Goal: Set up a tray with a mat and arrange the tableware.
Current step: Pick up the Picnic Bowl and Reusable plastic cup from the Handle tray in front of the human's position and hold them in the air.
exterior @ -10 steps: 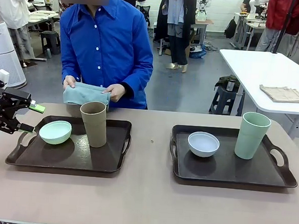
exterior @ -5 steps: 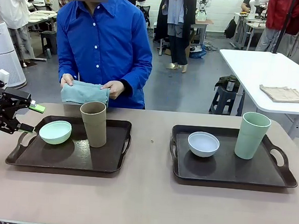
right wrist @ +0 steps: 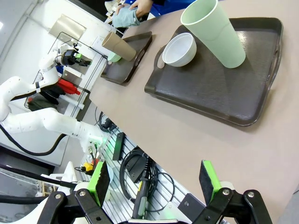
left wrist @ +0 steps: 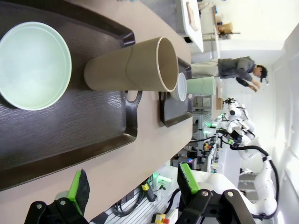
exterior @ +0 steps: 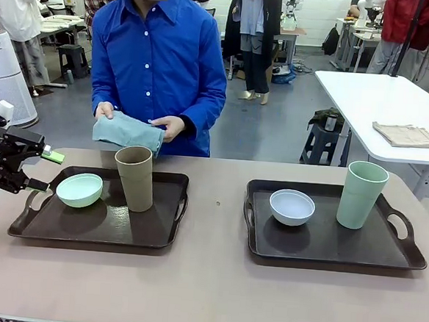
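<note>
Left jaws: I see them spread wide and empty, hovering just off the 9 o'clock handle of the left tray
Right jaws: wide open with nothing between the green pads, hanging out past the bench edge, well apart from the right tray
Trays: both dark, side by side on the bench with a gap between them
Mint green bowl: on the left tray, at 9 o'clock of the brown cup
Brown cup: upright, toward the tray's 3 o'clock rim
Pale blue-white bowl: on the right tray, toward 10 o'clock
Pale green cup: upright, at 3 o'clock of that bowl
Mat: a folded teal cloth, held in both hands by the person at the bench's 12 o'clock side, above the far edge behind the brown cup
</note>
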Robot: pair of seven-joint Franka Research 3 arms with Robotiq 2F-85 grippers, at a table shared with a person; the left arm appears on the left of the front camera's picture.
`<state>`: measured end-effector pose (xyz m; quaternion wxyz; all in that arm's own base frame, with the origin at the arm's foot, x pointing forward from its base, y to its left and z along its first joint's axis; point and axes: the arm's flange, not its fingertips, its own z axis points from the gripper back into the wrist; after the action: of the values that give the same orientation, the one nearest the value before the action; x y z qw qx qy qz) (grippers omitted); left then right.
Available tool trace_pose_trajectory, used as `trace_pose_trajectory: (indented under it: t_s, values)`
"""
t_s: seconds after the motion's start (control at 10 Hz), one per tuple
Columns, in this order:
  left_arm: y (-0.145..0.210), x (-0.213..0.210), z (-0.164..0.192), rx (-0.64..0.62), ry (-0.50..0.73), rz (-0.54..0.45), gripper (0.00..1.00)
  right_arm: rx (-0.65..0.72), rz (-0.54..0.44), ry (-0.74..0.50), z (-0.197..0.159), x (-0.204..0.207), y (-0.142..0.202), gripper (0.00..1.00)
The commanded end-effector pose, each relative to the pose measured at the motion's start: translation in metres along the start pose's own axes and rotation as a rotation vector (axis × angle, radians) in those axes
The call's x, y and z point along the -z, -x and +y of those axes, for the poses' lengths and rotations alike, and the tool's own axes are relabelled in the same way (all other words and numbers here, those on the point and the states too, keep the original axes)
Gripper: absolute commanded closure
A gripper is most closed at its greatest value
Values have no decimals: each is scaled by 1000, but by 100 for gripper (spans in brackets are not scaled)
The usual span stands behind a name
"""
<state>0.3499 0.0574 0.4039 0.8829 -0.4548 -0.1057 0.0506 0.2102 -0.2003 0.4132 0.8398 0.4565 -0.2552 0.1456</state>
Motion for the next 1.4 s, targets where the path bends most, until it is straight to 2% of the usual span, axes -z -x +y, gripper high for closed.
trace_pose_trajectory:
  t_s: [0.0,0.2,0.3,0.6,0.7,0.9,1.1,1.3]
  values:
    - [2,-12,-5,69,-122,7,0,-28,-33,14,7,-5,-13,0]
    - [1,-24,-23,122,-290,-26,0,-35,-152,160,59,0,-58,0]
    - [-4,-28,-34,146,-355,-35,0,-110,-178,229,91,10,-87,0]
    - [-20,-44,-58,185,-505,-88,0,-545,-50,407,162,71,-140,0]
    - [-28,-53,-75,204,-573,-98,0,-665,2,411,184,99,-160,0]
    - [-34,-67,-102,216,-658,-107,0,-852,124,315,214,153,-177,0]
    - [-29,-73,-122,239,-695,-102,0,-895,155,353,226,210,-192,0]
    - [-20,-79,-132,193,-678,-90,0,-876,241,157,236,266,-190,0]
